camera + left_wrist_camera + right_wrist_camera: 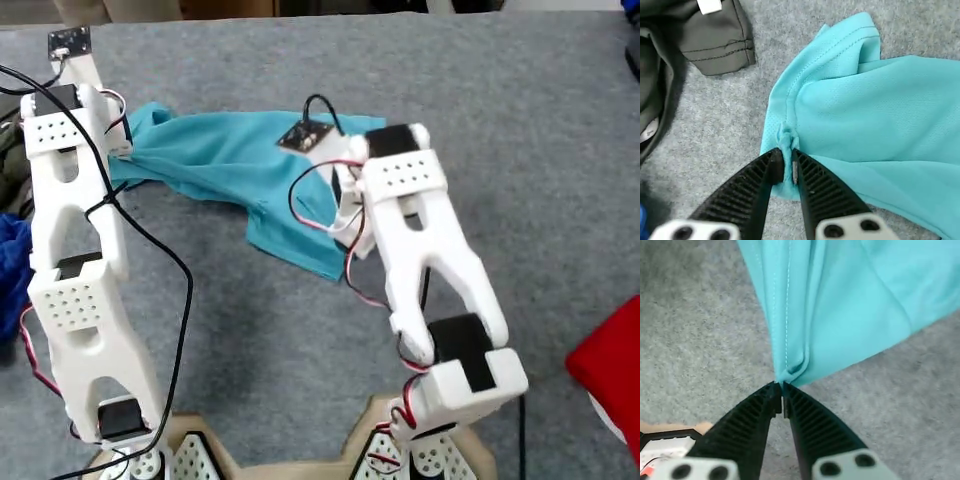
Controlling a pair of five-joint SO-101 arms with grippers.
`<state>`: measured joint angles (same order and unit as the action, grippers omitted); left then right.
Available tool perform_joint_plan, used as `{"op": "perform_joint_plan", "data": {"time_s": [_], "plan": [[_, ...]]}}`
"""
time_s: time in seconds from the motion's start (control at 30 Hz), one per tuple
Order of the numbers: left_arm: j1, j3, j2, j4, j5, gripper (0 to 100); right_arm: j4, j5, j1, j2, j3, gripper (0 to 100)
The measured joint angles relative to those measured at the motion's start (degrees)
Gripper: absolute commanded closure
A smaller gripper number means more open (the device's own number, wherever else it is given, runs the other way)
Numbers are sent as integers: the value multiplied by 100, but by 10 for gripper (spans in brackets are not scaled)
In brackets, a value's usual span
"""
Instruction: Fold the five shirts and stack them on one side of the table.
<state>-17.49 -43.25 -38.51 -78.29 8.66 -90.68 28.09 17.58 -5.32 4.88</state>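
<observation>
Pinching a bunched seam of the teal shirt (225, 155), the left gripper (789, 167) has its jaws closed tight on the cloth, and the right gripper (781, 395) nips a gathered fold at another edge the same way. The shirt lies rumpled on the grey counter (520, 110) between the two grippers. I'd guess it is held at two points so it can be spread flat for folding. A dark shirt (715, 40) lies beyond the left gripper's tips, apart from the teal one.
</observation>
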Motion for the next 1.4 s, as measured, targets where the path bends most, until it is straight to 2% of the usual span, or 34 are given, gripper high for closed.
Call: {"op": "perform_joint_plan", "data": {"time_s": [0.2,0.4,0.53,0.6,0.87,1.07,1.23,1.4], "plan": [[0,0,0,35,35,981,607,0,114,360,958,993],[0,-9,-211,53,35,977,993,0,114,422,1310,964],[-44,-9,-246,53,35,858,1037,0,105,422,1310,824],[-53,-9,-246,53,35,798,1029,0,97,519,1319,790],[-185,-281,-246,18,35,787,958,325,88,1064,1319,794],[-229,-1011,-246,-457,18,787,1749,325,413,1073,1327,838],[-308,-1521,-246,-343,-686,787,2374,-202,448,800,967,857],[-308,-1547,-510,624,-1679,788,2479,-862,88,-193,-475,858]]}}
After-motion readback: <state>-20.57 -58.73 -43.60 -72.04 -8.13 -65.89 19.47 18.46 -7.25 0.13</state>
